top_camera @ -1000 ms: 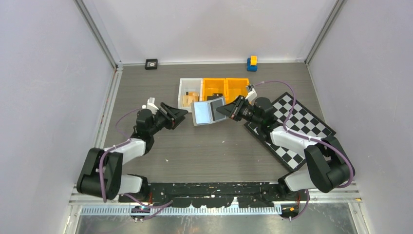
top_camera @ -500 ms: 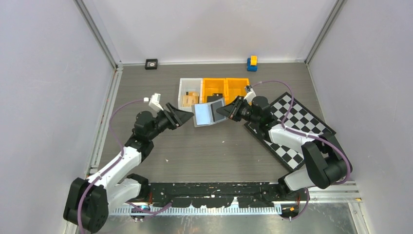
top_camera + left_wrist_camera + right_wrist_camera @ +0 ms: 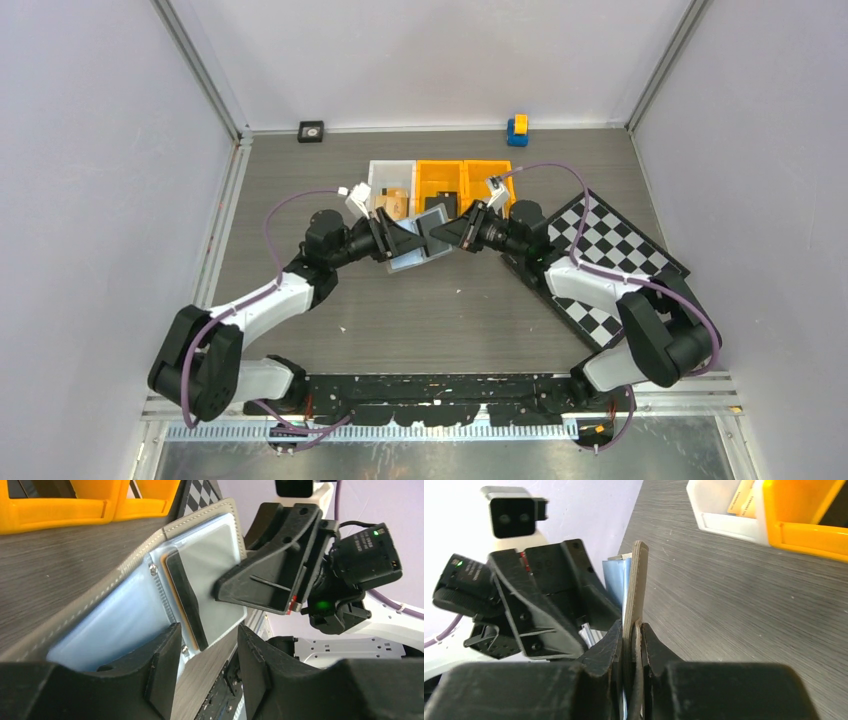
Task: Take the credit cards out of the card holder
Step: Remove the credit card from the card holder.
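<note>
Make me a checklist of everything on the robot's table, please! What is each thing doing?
Surface: grey wood-look table, a few tiny pale specks.
Job's things: grey wallet open; a dark card sits in its pale pocket.
Clutter: white bin, two orange bins, chessboard, blue-and-yellow block, small black square.
Grippers: right gripper shut on the wallet's edge; left gripper open, the card's end between its jaws.
Cables: a purple cable arches over each arm, not snagged.
Surroundings: pale walls on three sides.
</note>
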Motion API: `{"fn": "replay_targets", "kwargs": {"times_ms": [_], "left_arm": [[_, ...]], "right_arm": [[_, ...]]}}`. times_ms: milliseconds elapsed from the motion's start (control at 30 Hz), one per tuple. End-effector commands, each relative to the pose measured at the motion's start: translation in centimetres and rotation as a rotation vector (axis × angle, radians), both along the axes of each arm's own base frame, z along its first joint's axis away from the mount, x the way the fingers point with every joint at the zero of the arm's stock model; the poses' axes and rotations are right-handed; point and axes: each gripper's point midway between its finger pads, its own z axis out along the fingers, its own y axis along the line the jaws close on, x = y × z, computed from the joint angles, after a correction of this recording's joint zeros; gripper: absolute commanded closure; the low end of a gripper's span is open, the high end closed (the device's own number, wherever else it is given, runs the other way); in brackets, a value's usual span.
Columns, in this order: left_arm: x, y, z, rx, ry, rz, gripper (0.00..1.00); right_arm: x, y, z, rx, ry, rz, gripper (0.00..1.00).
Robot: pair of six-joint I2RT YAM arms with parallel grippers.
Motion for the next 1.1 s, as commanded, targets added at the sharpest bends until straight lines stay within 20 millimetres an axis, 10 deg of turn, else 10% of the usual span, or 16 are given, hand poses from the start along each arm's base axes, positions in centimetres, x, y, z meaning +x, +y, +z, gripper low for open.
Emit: {"fn": "replay_targets", "kwargs": {"times_ms": [0, 600, 900, 1067], "left_arm": [[0.2, -1.0, 1.7, -0.048, -0.016, -0.051, 0.54], [1.3, -0.2, 1.7, -0.163, 0.007, -0.052, 0.85], [3.1, 2.1, -3.2, 0.048, 0.153, 0.107, 0.90], [3.2, 1.7, -4.2, 0.051, 0.195, 0.093, 0.90]], "right_arm": [[-0.4, 1.4, 4.6, 0.117, -0.154, 0.067, 0.95], [-1.0, 2.9, 5.0, 0.239, -0.121, 0.170, 0.87], [-0.7, 2.6, 4.9, 0.231, -0.108, 0.139, 0.73], [-0.3, 2.9, 4.3, 0.215, -0.084, 0.137, 0.97]]}}
